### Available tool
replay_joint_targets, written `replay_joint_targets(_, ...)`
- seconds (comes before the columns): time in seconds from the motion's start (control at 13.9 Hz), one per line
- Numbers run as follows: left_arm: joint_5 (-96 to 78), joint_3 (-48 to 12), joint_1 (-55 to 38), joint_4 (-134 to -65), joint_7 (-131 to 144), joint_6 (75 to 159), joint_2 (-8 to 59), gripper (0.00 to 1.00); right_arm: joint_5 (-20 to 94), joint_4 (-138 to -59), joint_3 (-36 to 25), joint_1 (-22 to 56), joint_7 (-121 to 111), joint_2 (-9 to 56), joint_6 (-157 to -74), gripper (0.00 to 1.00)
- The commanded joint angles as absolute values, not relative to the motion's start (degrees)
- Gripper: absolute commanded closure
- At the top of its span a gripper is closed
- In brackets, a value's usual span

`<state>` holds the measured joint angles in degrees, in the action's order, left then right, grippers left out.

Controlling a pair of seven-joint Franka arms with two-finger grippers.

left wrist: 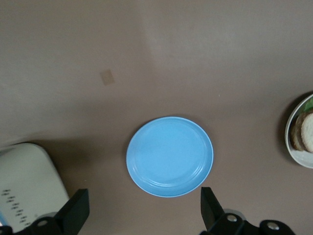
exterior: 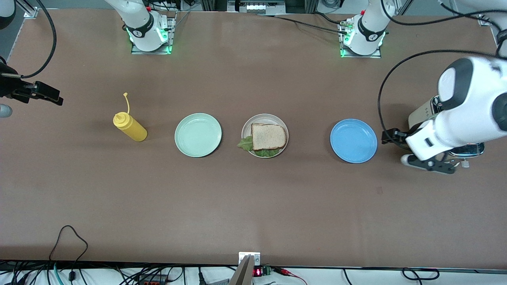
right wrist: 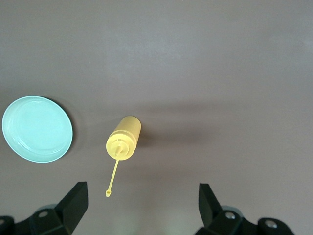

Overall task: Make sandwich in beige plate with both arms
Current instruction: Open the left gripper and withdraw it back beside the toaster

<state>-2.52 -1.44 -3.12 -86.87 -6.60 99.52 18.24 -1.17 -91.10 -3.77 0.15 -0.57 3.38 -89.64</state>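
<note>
The beige plate (exterior: 264,118) sits mid-table between a mint green plate and a blue plate. On it lies the sandwich: a tan bread slice (exterior: 268,136) on top, with green lettuce (exterior: 246,143) poking out from under it over the rim. The left wrist view catches the beige plate (left wrist: 292,147) and the bread (left wrist: 308,130) at its edge. My left gripper (exterior: 402,149) (left wrist: 144,198) hangs open and empty over the table beside the blue plate, toward the left arm's end. My right gripper (exterior: 47,94) (right wrist: 142,190) hangs open and empty at the right arm's end of the table.
The mint green plate (exterior: 198,134) (right wrist: 37,129) and the blue plate (exterior: 353,140) (left wrist: 169,156) hold nothing. A yellow squeeze bottle (exterior: 130,127) (right wrist: 124,138) with a dangling cap lies beside the mint plate, toward the right arm's end. Cables run along the table's near edge.
</note>
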Motion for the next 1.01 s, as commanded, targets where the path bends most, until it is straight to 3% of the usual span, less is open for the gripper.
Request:
replay_joint_targets(0.0, -1.32, 1.39, -3.08, -83.07, -5.63, 95.38, 16.00, 0.00, -0.70, -91.23, -3.52, -0.35, -0.35, 3.16, -90.09, 0.00)
replay_joint_targets(0.43, 0.61, -1.93, 2.45, -82.96, 1.93, 87.80, 8.62, 0.00, -0.70, -91.23, -3.52, -0.35, -0.35, 3.52, -90.62, 0.00)
replay_joint_targets(0.79, 0.62, -2.37, 2.46, -95.33, 1.93, 93.50, -0.07, 0.00, -0.62, -91.23, -3.52, -0.88, -0.35, 3.52, -90.70, 0.00)
replay_joint_targets(0.94, 0.62, -2.81, 2.46, -95.63, 1.50, 94.04, -0.53, 0.00, -0.70, -91.23, -3.52, -0.88, -0.35, 3.52, -90.70, 0.00)
